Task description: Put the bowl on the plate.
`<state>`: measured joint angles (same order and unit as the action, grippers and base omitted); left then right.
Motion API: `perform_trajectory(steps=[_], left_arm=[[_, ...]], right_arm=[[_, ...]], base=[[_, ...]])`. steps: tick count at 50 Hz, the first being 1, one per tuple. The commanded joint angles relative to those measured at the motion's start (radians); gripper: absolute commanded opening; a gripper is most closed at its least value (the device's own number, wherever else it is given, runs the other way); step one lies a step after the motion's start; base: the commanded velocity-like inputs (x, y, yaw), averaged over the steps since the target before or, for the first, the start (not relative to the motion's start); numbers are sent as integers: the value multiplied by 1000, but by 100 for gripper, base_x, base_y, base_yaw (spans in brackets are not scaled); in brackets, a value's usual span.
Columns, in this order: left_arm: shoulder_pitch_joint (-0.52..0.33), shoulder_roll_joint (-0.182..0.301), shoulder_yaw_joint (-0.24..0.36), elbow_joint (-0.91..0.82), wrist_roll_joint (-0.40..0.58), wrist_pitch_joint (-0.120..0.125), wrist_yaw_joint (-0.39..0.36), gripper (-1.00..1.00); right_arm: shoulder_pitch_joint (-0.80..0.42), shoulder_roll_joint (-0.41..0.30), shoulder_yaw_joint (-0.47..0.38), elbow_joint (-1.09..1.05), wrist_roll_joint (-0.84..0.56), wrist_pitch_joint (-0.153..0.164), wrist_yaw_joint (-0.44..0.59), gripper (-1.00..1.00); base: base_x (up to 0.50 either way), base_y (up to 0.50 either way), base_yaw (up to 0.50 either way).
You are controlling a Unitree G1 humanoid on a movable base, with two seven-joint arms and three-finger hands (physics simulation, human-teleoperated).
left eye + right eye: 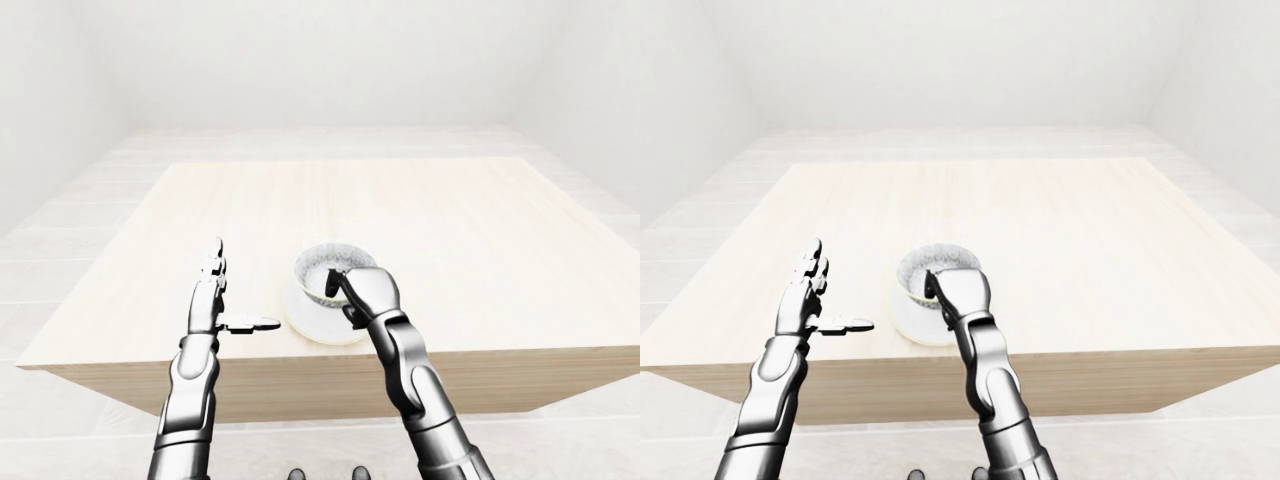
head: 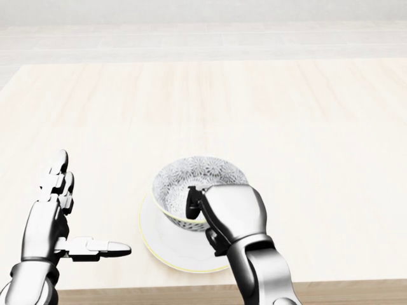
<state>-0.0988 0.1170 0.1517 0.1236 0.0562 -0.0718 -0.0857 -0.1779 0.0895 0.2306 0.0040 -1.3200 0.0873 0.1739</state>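
Patterned grey-and-white porcelain marked the bowl (image 2: pixel 198 173), which stood over the white plate (image 2: pixel 160 244) close to the lower edge of the light wooden bench (image 2: pixel 286 114) in the head view. Its foot lay over the plate's well, a little toward the plate's upper right rather than dead centre. The plate's pale rim showed bare to the left and below. Whether the foot rested on the plate or hung just above it could not be told, since the right hand hid that side of the contact.

The right hand (image 2: pixel 232 210) gripped the bowl at the part of the rim nearest the robot. A dark finger (image 2: pixel 192 202) hooked over the lip into the inside, while the silver palm and the other fingers pressed against the outer wall. The grip was closed on the bowl, not let go.

The left hand (image 2: pixel 52 216) hovered to the left of the plate, apart from it, open and holding nothing. Its fingers pointed up the view and its thumb stretched toward the plate.

Judged from this, the carrying part of the task looked essentially done, as bowl and plate were together. What seemed left was to settle the bowl flat if it was not yet down, then open the right hand and draw it away without dragging or tipping the bowl.
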Motion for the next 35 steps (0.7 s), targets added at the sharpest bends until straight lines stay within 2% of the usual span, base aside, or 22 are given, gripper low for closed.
perform_trajectory(steps=[1,16,23,26,29,35], left_arm=[[-1,1,1,1,-2,0,-1,100],[4,0,0,-23,-2,16,-3,100],[7,-3,-2,-24,2,14,-1,100],[8,-3,-2,-33,1,21,-2,100],[9,-3,-1,-43,1,27,-3,100],[9,-5,-2,-38,3,20,1,100]], right_arm=[[-3,0,0,-2,24,0,-24,-36],[5,-2,1,-16,24,0,-20,-27],[8,-3,-1,-12,31,0,-26,-24],[7,-4,-2,-15,31,0,-22,-19],[7,-5,-2,-22,28,0,-17,-2],[9,-7,-3,-20,28,0,-20,9]], base=[[0,0,0],[0,0,0],[0,0,0],[0,0,0],[0,0,0],[0,0,0]])
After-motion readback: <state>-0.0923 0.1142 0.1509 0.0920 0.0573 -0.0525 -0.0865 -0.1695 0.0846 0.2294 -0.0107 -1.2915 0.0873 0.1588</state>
